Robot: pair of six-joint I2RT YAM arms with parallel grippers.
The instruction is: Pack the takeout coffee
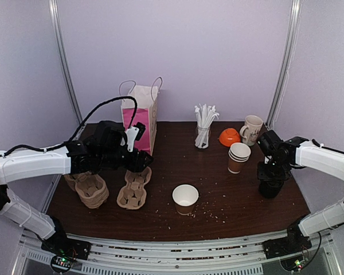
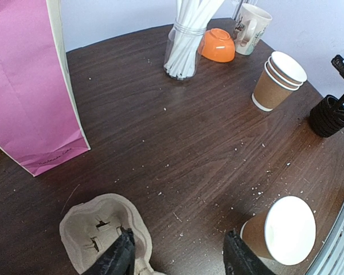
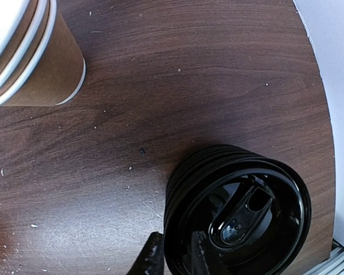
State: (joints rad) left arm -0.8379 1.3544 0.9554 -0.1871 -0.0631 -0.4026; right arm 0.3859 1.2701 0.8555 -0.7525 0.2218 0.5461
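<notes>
Item 1: paper cup (image 1: 185, 198), lidless, upright on the table (image 1: 229, 206), front centre, between your two arms.
Item 2: your right arm, elbow folded, wrist pointing straight down. The right gripper (image 3: 176, 246) is narrowed astride the rim of the black lids (image 3: 241, 212) near the table's right edge. You cannot tell if it is clamped.
Item 3: your left arm, stretched rightward, with the left gripper (image 2: 178, 246) spread above the cardboard carrier (image 2: 97, 229).
Item 4: cup stack (image 1: 239, 156), farther back, right.

Shows a stack of black lids (image 3: 235, 212) low on the right of a dark wood table (image 3: 189, 69). Shows stacked brown cups (image 3: 34, 63) top left, well apart. Has the right gripper (image 3: 175, 260) at the lids' near rim, 1 finger either side.
</notes>
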